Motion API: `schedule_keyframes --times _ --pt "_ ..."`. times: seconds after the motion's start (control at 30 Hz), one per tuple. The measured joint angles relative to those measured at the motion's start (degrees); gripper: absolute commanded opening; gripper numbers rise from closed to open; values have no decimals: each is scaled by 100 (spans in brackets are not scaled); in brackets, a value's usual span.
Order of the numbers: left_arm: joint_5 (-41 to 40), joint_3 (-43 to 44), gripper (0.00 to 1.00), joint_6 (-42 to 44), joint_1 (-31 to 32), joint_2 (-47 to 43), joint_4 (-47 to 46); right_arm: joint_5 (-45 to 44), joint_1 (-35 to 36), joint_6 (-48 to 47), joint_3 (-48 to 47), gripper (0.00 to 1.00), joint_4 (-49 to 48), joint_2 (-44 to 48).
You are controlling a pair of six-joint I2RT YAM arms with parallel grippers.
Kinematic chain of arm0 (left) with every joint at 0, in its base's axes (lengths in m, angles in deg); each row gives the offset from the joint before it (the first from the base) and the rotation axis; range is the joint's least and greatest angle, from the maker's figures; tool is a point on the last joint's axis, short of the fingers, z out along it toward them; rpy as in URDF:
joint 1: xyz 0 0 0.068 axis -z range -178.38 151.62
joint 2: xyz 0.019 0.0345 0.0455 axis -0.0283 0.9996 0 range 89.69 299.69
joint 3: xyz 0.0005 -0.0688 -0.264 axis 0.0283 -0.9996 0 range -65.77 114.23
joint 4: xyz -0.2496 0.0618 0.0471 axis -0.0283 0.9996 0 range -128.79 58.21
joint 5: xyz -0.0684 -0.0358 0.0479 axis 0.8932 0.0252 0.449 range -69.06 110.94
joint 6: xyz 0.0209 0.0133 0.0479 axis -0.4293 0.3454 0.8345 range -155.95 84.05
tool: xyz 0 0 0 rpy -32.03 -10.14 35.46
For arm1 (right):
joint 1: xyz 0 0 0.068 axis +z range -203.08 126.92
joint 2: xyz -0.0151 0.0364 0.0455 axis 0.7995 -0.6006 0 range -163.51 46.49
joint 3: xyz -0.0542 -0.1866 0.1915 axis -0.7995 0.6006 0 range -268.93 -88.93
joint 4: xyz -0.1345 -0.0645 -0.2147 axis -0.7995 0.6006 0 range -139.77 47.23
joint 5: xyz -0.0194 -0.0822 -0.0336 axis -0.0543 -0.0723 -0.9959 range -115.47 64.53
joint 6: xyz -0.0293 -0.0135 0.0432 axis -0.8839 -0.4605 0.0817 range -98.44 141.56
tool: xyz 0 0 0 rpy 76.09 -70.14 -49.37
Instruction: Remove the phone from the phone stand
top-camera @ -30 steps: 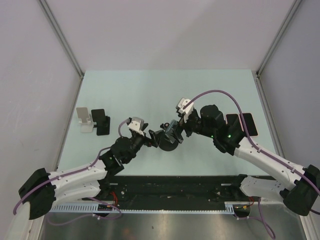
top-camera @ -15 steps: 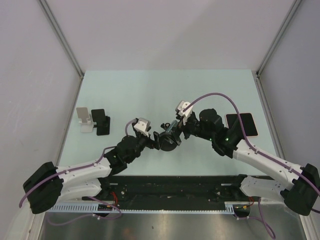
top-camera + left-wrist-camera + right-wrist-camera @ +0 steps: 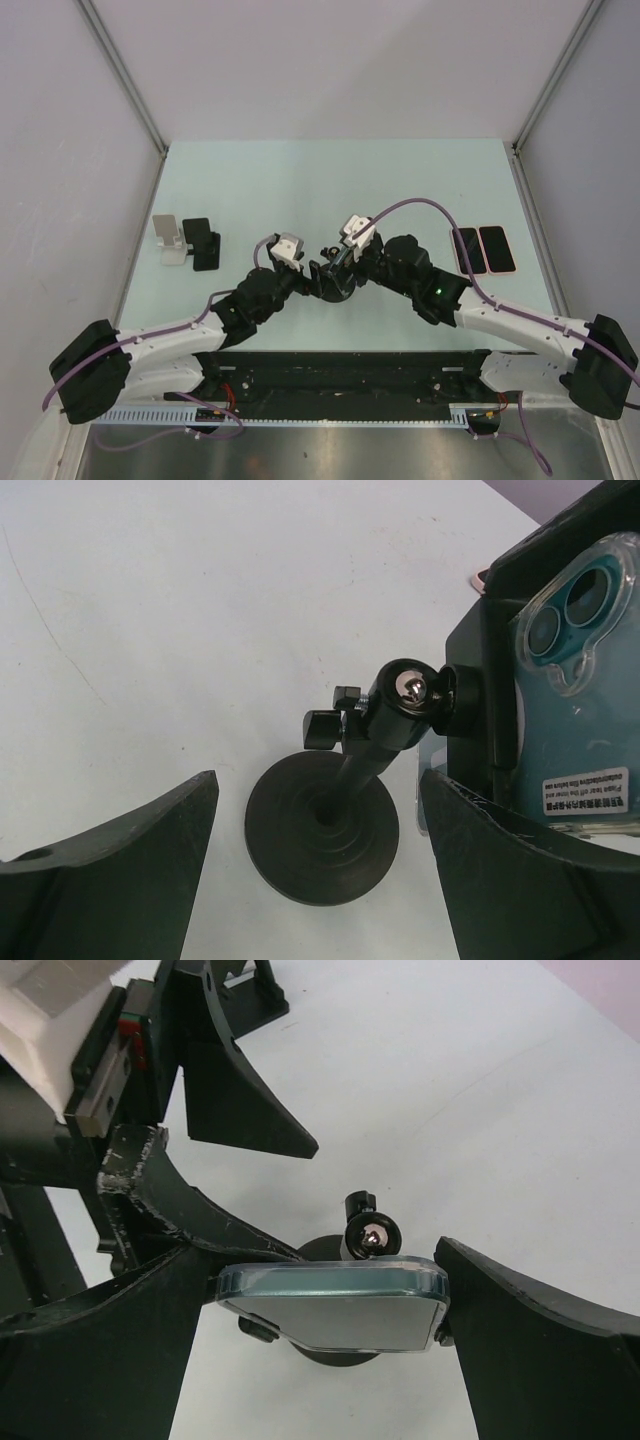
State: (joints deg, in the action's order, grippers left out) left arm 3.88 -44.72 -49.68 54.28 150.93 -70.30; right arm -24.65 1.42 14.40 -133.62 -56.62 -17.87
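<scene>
Because its fingers (image 3: 110,880) are spread wide to either side of the phone stand (image 3: 320,832) without touching it, the left tool (image 3: 318,795) seems poised to brace the stand's upper part rather than to lift anything. Closing there would probably keep the stand from tipping or sliding. The right tool (image 3: 328,1260) comes in from the opposite side and brackets the phone (image 3: 330,1305) across its width, one finger at each side edge. The fingers look to be at or against the clear teal case, but whether they press on it I cannot tell. That hold suits drawing the phone out of the black cradle (image 3: 490,680), where it sits, not yet removed. The cradle hangs off a ball joint (image 3: 408,688) on the slanted stem, so a one-sided pull would likely swing it. All this stands on the pale table (image 3: 300,180) between the arms. Farther out, two spare phones (image 3: 465,250) lie flat on the right, side by side, and a white stand (image 3: 168,240) sits at the left.
</scene>
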Motion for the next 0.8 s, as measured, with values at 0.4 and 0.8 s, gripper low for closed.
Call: schedule_keyframes --times 0.4,0.8 --pt "61 9 88 -87 -46 -76 4 -496 79 -236 247 62 -374 -131" --pt "802 -979 89 614 -52 -553 -1032 -339 -168 210 367 0 -275 177"
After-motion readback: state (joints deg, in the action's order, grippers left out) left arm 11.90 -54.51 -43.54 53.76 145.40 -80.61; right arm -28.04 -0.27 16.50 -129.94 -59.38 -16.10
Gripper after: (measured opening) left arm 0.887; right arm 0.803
